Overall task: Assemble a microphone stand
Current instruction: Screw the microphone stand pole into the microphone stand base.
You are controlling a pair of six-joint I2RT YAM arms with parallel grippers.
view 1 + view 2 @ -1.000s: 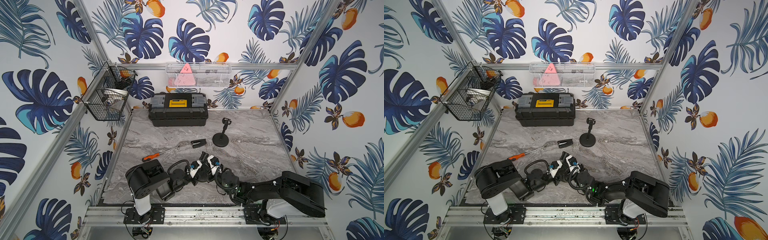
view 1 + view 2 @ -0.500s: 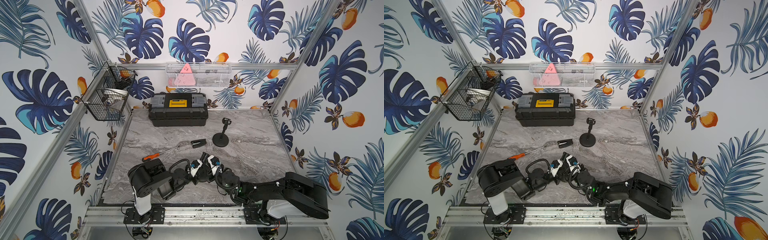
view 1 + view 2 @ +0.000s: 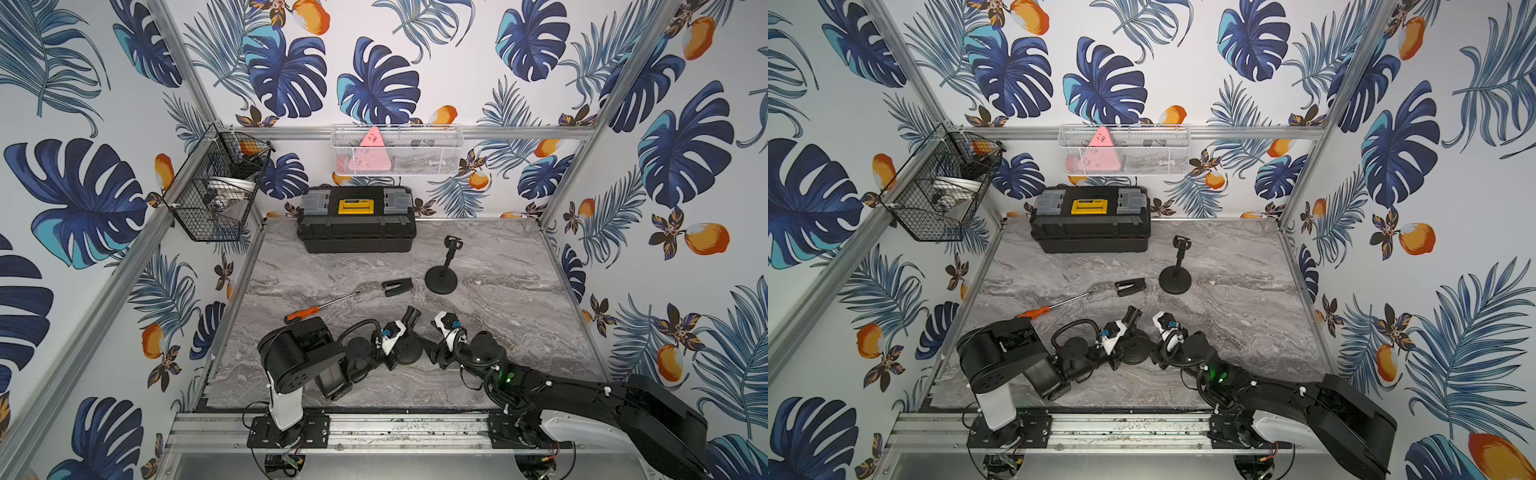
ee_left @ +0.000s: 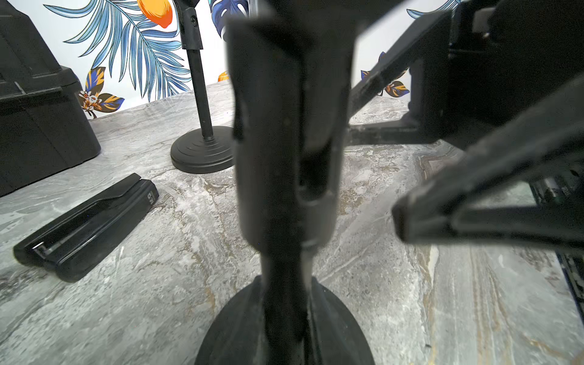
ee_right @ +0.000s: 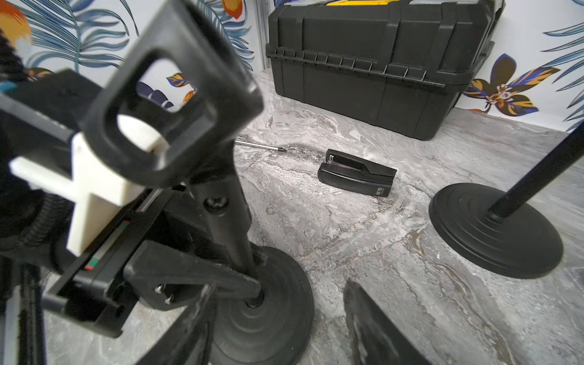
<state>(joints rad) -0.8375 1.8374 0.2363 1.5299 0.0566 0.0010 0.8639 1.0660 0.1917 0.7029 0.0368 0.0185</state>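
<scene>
table (image 3: 498,332) — toolbox (image 3: 356,226), screwdriver (image 3: 320,307), stapler (image 3: 397,286), stand (image 3: 441,284), nearer stand (image 5: 278,316)

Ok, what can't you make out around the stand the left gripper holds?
Joint of near stand's pole and base: left gripper partly covers it in right wrist view; blurred in left wrist view.
Clip of far stand: cut by left wrist view's top edge.
Handle of screwdriver: behind the pole, right wrist view.
Contents of black basket: too small, both top views.

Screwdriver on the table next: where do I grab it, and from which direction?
Take the screwdriver by its orange handle, straight down from above, jaws across it. It lies flat on the table; the thin shaft gives little to pinch, and the handle is thicker.
</scene>
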